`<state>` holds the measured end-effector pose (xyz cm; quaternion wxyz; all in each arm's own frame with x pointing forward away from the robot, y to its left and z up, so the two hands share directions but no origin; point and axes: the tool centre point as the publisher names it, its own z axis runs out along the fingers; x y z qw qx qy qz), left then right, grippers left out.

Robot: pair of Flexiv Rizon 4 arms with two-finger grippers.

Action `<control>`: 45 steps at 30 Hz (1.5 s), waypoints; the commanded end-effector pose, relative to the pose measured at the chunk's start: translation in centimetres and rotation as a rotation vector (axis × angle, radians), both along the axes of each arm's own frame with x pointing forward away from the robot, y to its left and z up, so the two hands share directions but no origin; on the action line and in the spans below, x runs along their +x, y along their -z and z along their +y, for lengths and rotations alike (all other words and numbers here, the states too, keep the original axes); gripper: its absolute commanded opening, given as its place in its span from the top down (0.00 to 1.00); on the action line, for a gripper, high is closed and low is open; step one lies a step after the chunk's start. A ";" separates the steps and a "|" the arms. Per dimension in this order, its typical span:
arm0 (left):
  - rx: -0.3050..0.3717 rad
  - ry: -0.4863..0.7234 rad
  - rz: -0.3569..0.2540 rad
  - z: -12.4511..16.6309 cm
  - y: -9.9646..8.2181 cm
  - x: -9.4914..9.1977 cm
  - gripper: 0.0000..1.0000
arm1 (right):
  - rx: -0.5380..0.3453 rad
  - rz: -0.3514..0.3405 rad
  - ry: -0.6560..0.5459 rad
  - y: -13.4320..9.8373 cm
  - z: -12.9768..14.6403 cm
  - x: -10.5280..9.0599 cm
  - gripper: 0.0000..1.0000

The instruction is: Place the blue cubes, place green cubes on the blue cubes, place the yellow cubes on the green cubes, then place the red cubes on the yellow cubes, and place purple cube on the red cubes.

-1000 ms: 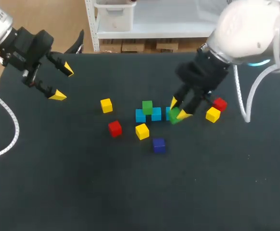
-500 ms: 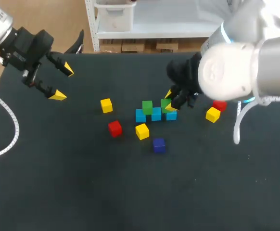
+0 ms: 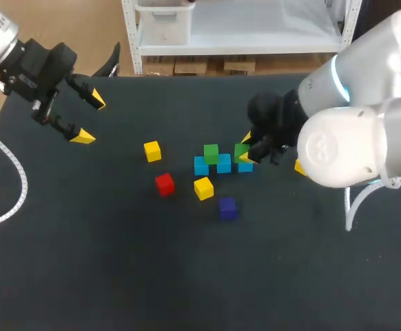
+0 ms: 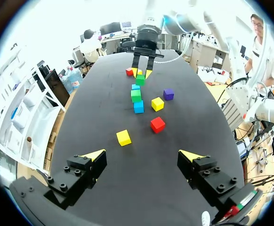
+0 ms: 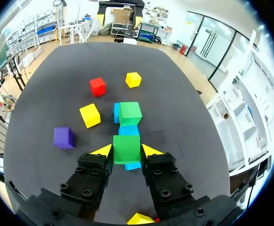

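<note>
Three blue cubes lie in a row mid-table: left (image 3: 200, 166), middle (image 3: 223, 163) and right (image 3: 246, 166). One green cube (image 3: 211, 153) rests on the left end of the row. My right gripper (image 3: 245, 149) is shut on a second green cube (image 3: 239, 151), holding it over the right blue cube; whether they touch I cannot tell. In the right wrist view this green cube (image 5: 126, 149) sits between the yellow fingertips with blue (image 5: 132, 165) under it. My left gripper (image 3: 90, 118) hangs open at the far left, empty, also in its own view (image 4: 141, 157).
Loose on the black table (image 3: 118, 262) are a yellow cube (image 3: 152, 151), a red cube (image 3: 164, 183), another yellow cube (image 3: 202, 187) and a purple cube (image 3: 227, 207). A third yellow cube (image 3: 300, 166) shows partly behind my right arm.
My right gripper carried the already raised green cube back over the right blue cube. The right arm swung across, hiding the red cube. The left arm stayed still.
</note>
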<state>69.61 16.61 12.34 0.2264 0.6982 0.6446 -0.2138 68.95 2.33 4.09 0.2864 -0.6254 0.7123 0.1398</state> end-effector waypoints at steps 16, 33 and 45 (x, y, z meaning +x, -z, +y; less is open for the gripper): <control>-0.001 0.003 -0.001 0.0 0.1 0.1 0.00 | 0.016 0.021 -0.041 0.8 1.0 2.0 1.00; -0.001 0.003 -0.001 0.0 0.1 0.1 0.00 | 0.000 0.032 -0.053 1.4 1.3 1.6 1.00; -0.001 0.003 -0.001 0.0 0.1 0.1 0.00 | -0.007 0.032 -0.069 1.5 1.2 1.7 1.00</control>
